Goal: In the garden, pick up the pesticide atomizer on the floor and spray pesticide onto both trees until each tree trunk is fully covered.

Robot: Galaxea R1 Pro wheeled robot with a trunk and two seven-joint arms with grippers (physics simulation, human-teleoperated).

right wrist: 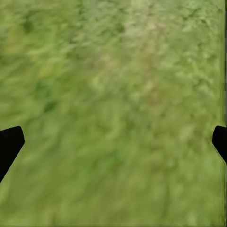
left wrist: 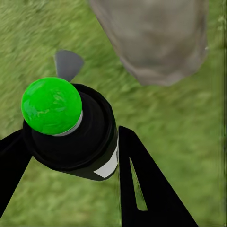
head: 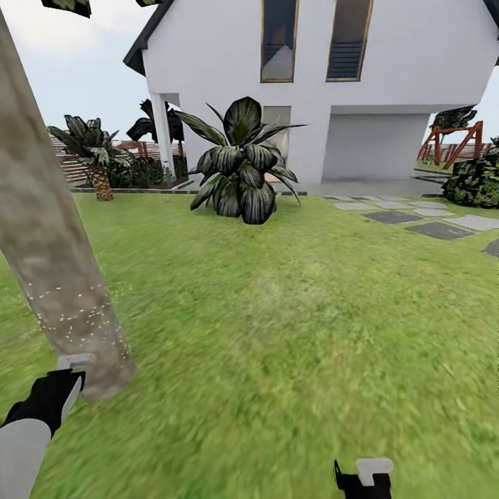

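Note:
My left gripper (left wrist: pixel 71 158) is shut on the pesticide atomizer (left wrist: pixel 75 142), a dark bottle with a white band and a bright green round tip (left wrist: pixel 51 105). It points at the base of a tree trunk (left wrist: pixel 151 38) just beyond it. In the head view that trunk (head: pixel 48 235) is a thick mottled grey-tan column leaning at the left, with white specks (head: pixel 73 312) scattered on its lower part. My left gripper (head: pixel 66 378) sits against the trunk's foot. My right gripper (head: pixel 364 478) hangs low over the lawn (right wrist: pixel 113 94); its fingertips (right wrist: pixel 9 146) stand wide apart, open and empty.
Green lawn (head: pixel 291 333) spreads ahead. A big dark leafy plant (head: pixel 242 166) stands before the white house (head: pixel 388 83). A short palm (head: pixel 97 156) and a slatted fence (head: pixel 69 166) are at the far left. At the right are grey stepping stones (head: pixel 416 222) and a dark bush (head: pixel 478 180).

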